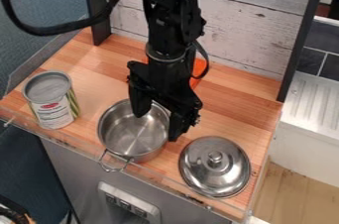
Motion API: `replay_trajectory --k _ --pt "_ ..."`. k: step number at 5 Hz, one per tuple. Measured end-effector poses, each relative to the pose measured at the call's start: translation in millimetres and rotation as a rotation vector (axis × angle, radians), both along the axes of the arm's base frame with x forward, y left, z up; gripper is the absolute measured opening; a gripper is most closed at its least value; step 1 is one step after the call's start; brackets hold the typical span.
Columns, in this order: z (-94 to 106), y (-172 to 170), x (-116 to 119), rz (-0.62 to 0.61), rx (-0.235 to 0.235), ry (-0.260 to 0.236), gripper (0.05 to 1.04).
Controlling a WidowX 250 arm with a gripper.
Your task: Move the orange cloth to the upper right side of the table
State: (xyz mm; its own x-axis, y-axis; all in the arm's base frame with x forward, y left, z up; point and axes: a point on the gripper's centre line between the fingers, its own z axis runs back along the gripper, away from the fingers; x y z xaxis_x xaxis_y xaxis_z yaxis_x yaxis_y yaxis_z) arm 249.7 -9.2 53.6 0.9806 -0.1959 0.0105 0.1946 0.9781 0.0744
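I have my fingers (177,125) spread over the pot (132,134); behind them, the mostly hidden orange cloth's (198,67) long axis is unclear.

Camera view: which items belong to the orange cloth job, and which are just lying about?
Job:
- orange cloth, partly hidden behind the arm
- black two-finger gripper, jaws open
- light wooden table, upper right is the target

Lying about:
- silver metal pot
- round silver lid
- labelled metal can
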Motion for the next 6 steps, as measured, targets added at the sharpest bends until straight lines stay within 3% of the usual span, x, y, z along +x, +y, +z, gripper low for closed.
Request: replay_trajectory --k 1,3,4,6 --pt "-7.3 0 -2 -0.002 -0.001 0.031 1.000" --pt "11.9 42 63 0.069 -0.037 -0.050 1.000" --pt "9.9 72 96 0.099 -0.030 -0.092 1.000" --pt "-27.4 87 125 0.130 -0.010 -0.128 1.000"
